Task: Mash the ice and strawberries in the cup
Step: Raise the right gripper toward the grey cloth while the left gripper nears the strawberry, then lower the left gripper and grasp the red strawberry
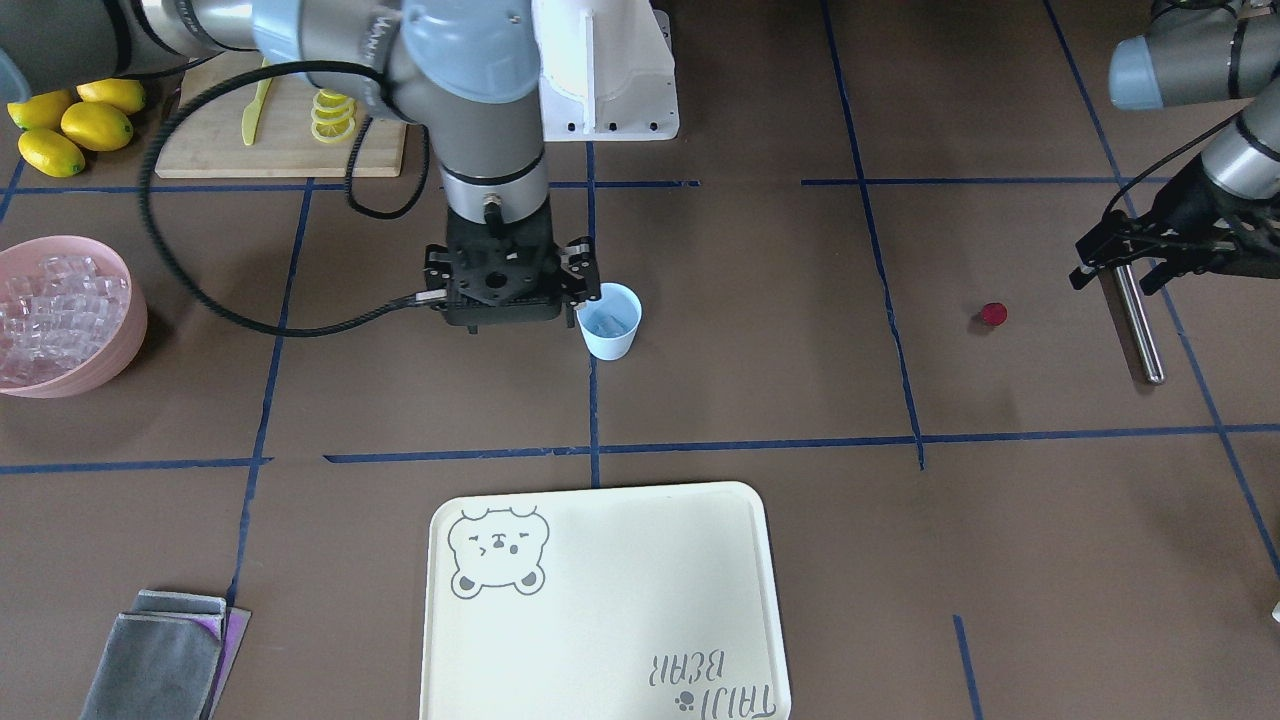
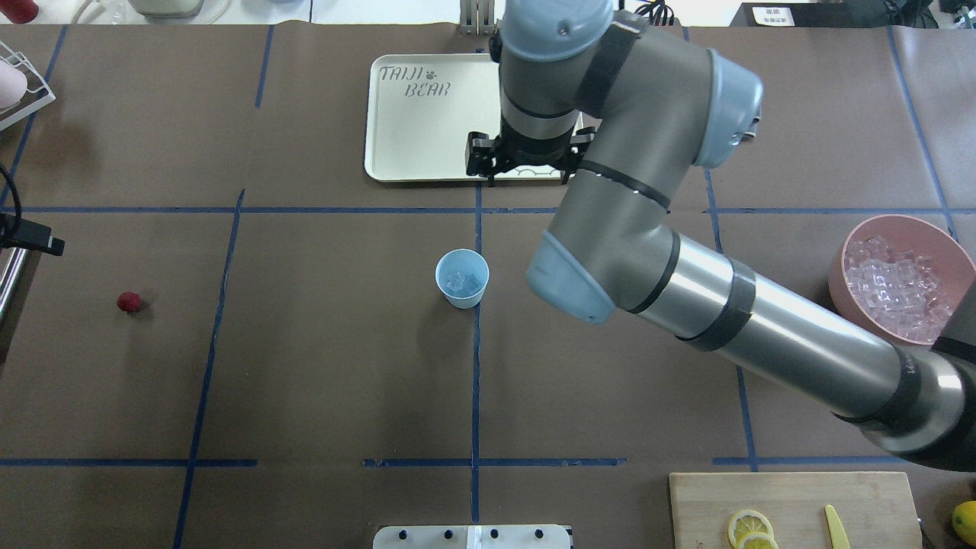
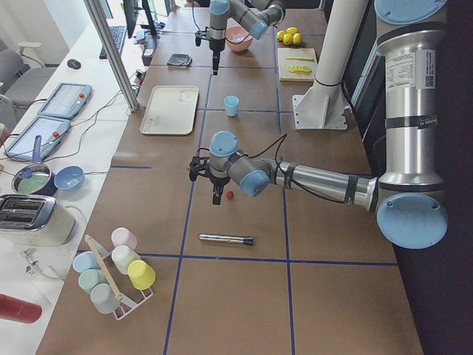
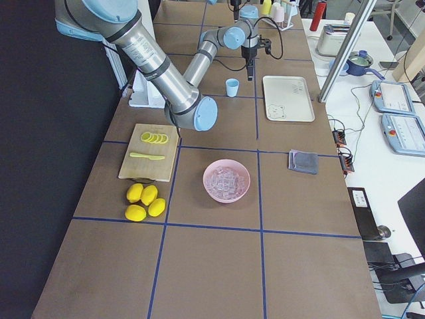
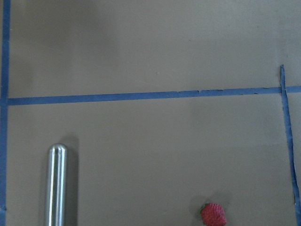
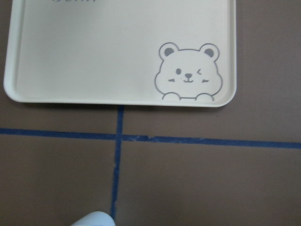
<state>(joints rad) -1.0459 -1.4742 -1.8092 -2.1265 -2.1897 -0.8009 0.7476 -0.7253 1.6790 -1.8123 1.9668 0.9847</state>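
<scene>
**Iced cup at centre, strawberry far to the side**

The cup [image 1: 610, 320] stands upright at mid-frame in the front view, on a blue tape line, with ice [image 2: 465, 284] in its bottom. The strawberry [image 1: 993, 315] lies alone on the table [image 1: 760, 330], well apart to the right. The right gripper [image 1: 505, 288] hangs raised near the cup without touching it. The left gripper [image 1: 1112, 278] hovers near the strawberry, above a steel rod [image 1: 1138, 330] lying flat. Both claws are open. A tray [image 1: 600, 600] sits at the bottom, a pink bowl [image 1: 135, 320] of ice at left, and lemons [image 1: 80, 125] upper left. In the left side view, a bench holds a toaster [image 3: 29, 218].
</scene>
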